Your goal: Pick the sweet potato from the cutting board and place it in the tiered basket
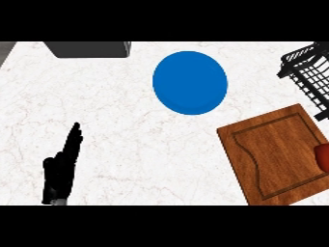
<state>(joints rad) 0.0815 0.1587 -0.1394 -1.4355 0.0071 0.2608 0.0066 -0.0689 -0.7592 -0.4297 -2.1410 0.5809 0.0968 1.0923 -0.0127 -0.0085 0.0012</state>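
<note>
White marble-look counter [124, 140] with faint reddish veins, smooth and flat. Far, near the middle: a round blue plate [190, 82], glossy, plain. Far right: a black wire basket [319, 77], open grid sides, cut off by the right edge. Near right: a brown wooden cutting board [274, 154], rectangular, turned at an angle, grain visible, with a shallow groove running inside its rim. On the board's right side, close to the right edge: the sweet potato [328, 157], reddish-orange, oblong, smooth-skinned, with something green just beside its near end. Far left: a dark grey box-like block [89, 48], only partly visible. Near left: the left hand [62, 166], black, fingers straight and pointing away, holding nothing, resting over bare counter. Sweet potato well apart from that hand, across the counter to the right. Right hand nowhere visible.
</note>
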